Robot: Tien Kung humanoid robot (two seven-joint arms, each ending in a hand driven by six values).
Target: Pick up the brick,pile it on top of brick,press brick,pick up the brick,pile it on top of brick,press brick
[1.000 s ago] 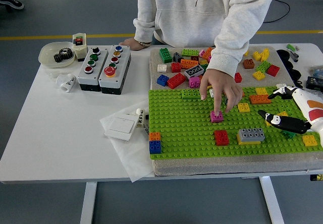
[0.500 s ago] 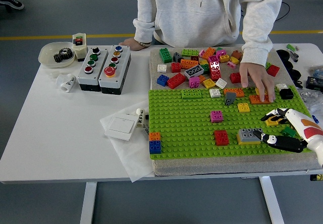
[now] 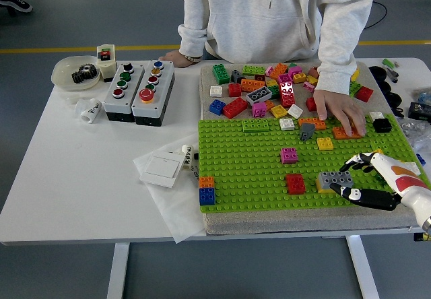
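Green baseplates: one (image 3: pixel 242 171)
Bricks standing on the baseplate: roughly thirteen (the pile behind it is too jumbled to count)
Push-button boxes: two, (image 3: pixel 122 90) and (image 3: pixel 152 91)
Buttons per box: four on the left one, five on the right one
White bowls: one (image 3: pixel 66 68)
Robot hands: one (image 3: pixel 357 178)
Person's hands: two, (image 3: pixel 340 109) and (image 3: pixel 176 58)

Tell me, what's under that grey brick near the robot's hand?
A yellow brick lies under the grey brick, peeking out at its front left, on the green baseplate. The robot's right hand covers the rest of the yellow brick's front edge, so that part is hidden.
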